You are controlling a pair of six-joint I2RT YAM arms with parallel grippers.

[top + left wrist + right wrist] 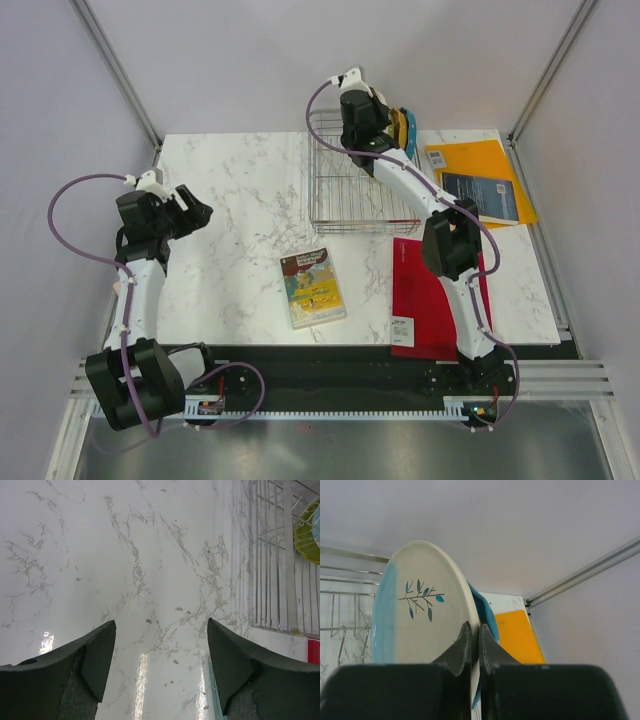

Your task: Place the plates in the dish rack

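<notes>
The silver wire dish rack stands at the back middle of the marble table. My right gripper hangs over its back right corner, shut on the rim of an upright cream-and-pale-blue plate with a leaf sprig. A teal plate stands on edge just behind it. From above, the right gripper has teal and orange-yellow plate rims beside it. A lime green plate sits in the rack. My left gripper is open over bare table, well left of the rack.
An illustrated book lies in the front middle of the table. A red flat folder lies under the right arm, and a yellow folder with a dark booklet is at the back right. Grey walls close in the table.
</notes>
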